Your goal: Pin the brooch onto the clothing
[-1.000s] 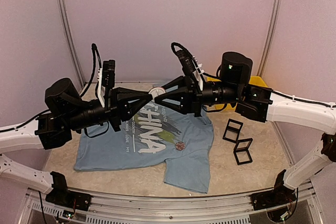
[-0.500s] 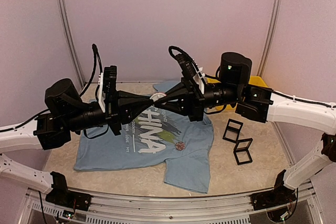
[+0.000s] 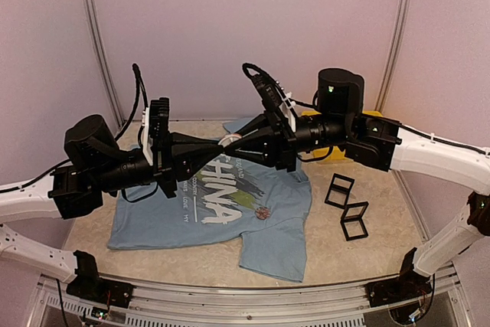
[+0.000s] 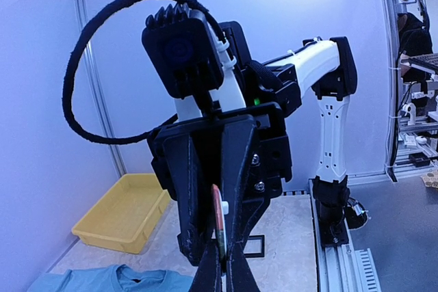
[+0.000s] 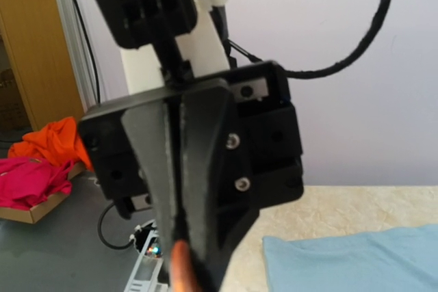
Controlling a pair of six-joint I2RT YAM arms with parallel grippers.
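- Two grippers met tip to tip in mid-air above the table (image 3: 360,254), the left gripper (image 4: 220,275) reaching in from 9 o'clock and the right gripper (image 3: 237,144) from 3 o'clock.
- Between them sat the brooch (image 3: 227,140), a small round disc that looked white from above; in the left wrist view it showed edge-on as a thin plate with an orange-red rim.
- The left pincer was clenched on the brooch's lower edge.
- The right pincer's fingers flanked the disc closely, but whether they gripped it could not be told.
- The clothing (image 3: 230,216), a light blue short-sleeved T-shirt, lay flat on the table toward 6 o'clock of the brooch, apart from it.
- Its chest bore large white "CHINA" lettering with green-yellow streaks, and a small reddish spot (image 3: 262,212) sat just beside the print toward 3 o'clock.
- Two black frames (image 3: 346,206) stood near the shirt at 3 o'clock.
- A yellow tray (image 4: 123,213) rested at the shirt's 1 o'clock.
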